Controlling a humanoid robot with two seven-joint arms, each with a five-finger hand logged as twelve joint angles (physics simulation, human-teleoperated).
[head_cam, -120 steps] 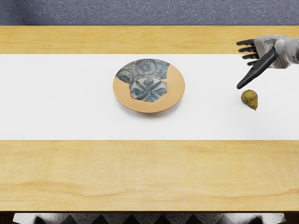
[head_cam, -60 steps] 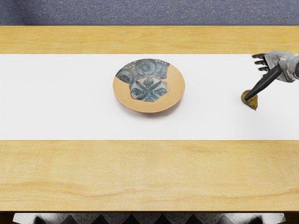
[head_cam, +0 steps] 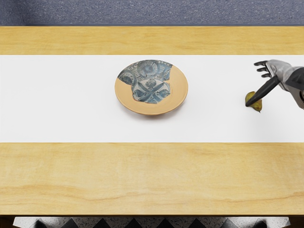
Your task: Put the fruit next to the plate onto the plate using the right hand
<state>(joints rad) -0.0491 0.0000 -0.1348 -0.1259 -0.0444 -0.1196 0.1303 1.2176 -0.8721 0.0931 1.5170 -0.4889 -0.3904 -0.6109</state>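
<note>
- The right hand (head_cam: 276, 72) enters from the right edge, above the white table runner (head_cam: 61, 99).
- Hand state: fingers spread wide, holding nothing. One long dark finger (head_cam: 264, 89) reaches down-left across the pear (head_cam: 257, 105); whether it touches the fruit cannot be told.
- The pear lies on the runner near the right edge, well apart from the plate.
- The orange plate (head_cam: 176, 97), with a blue pattern, sits at the runner's centre.
- The runner covers the middle of the wooden table (head_cam: 152, 175).
</note>
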